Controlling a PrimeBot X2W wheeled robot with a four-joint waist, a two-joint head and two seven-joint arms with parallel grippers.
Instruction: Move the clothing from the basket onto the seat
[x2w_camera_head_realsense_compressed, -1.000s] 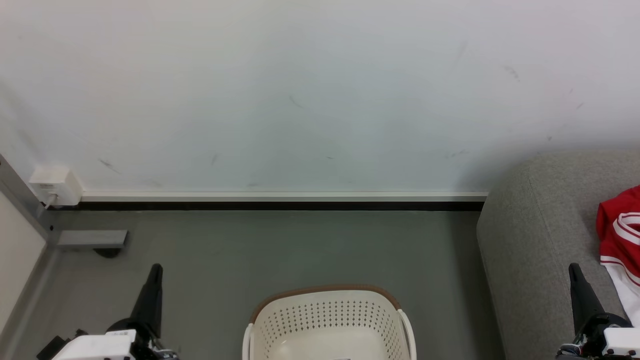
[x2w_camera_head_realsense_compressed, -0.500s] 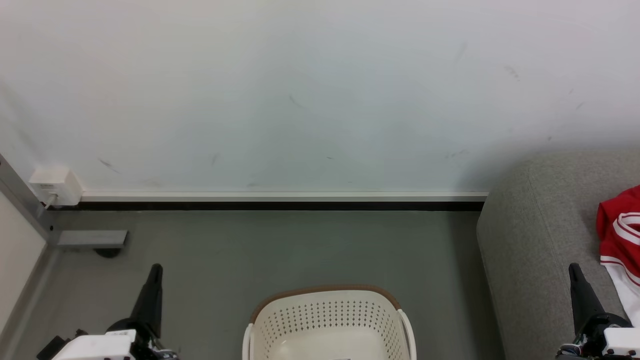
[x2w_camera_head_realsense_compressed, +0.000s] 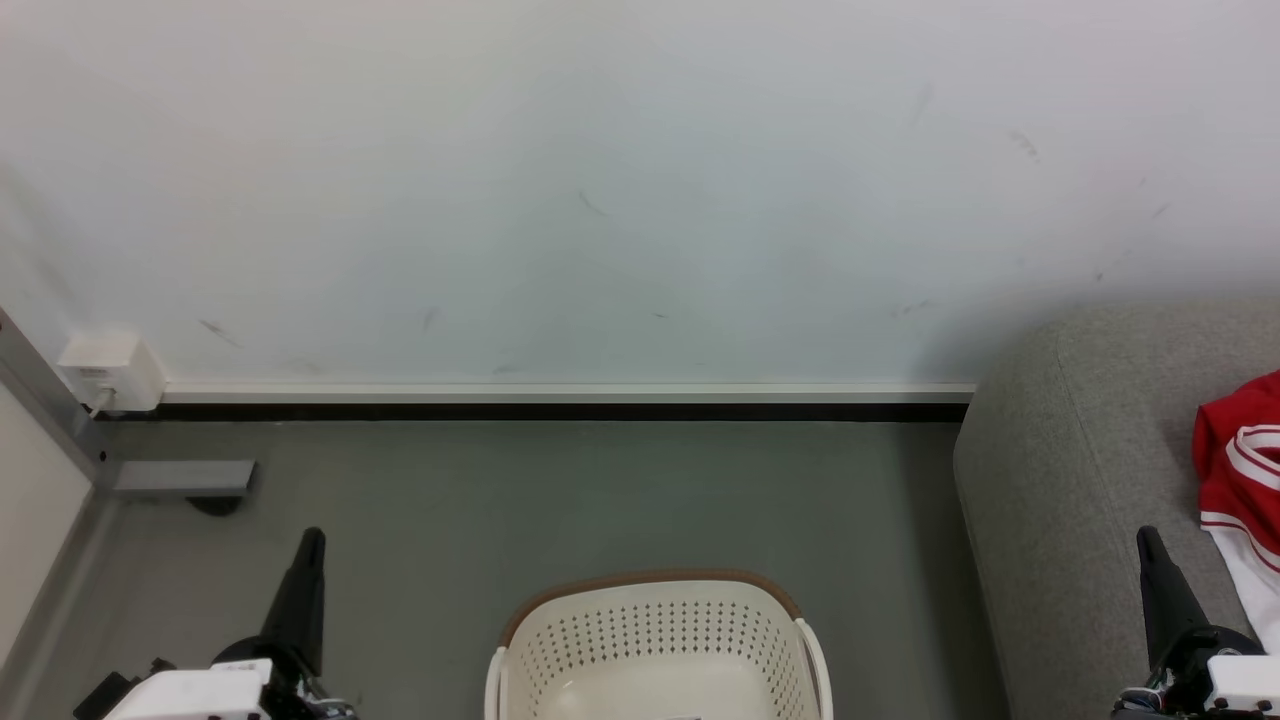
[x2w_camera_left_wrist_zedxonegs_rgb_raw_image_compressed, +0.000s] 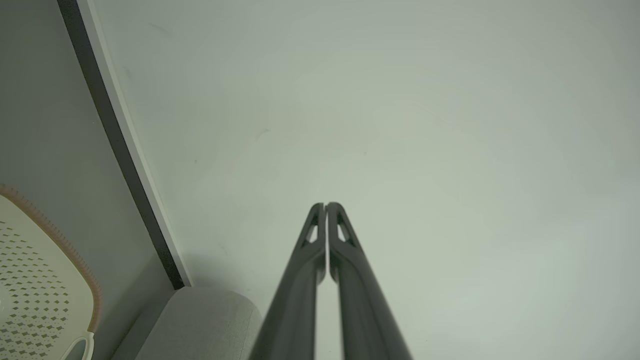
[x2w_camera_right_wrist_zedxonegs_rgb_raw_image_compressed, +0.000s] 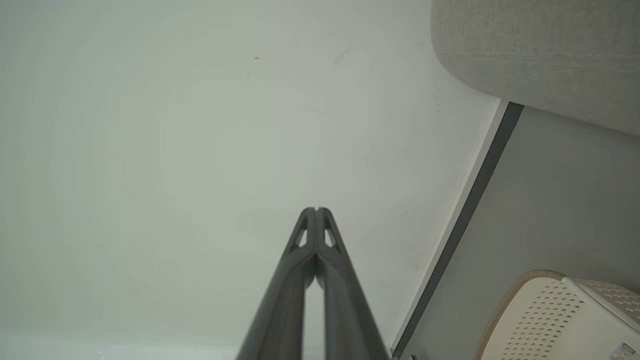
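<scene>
Left end effector (x2w_camera_head_realsense_compressed: 312, 540) sits low on my left over the grey floor (x2w_camera_head_realsense_compressed: 560, 490). In its wrist view the two dark fingers (x2w_camera_left_wrist_zedxonegs_rgb_raw_image_compressed: 302, 280) are pressed together tip to tip, nothing between them. Right end effector (x2w_camera_head_realsense_compressed: 1146, 538) pokes up in front of the seat (x2w_camera_head_realsense_compressed: 1070, 480), and its wrist view shows its fingers likewise flat against each other, holding nothing.

The basket (x2w_camera_head_realsense_compressed: 650, 630) is dead centre at the bottom edge: cream plastic, diamond perforations, brown woven-look rim, curved far wall. Beyond that rim I've got a broad open stretch of smooth floor running up to the black-and-white skirting (x2w_camera_head_realsense_compressed: 560, 400) and the scuffed pale wall (x2w_camera_head_realsense_compressed: 600, 200). A strip of floor separates the basket from the seat's rounded, coarse-weave grey corner.

The clothing (x2w_camera_head_realsense_compressed: 1235, 470), red jersey with white stripes, lies on the seat at the right edge, near the right end effector.
</scene>
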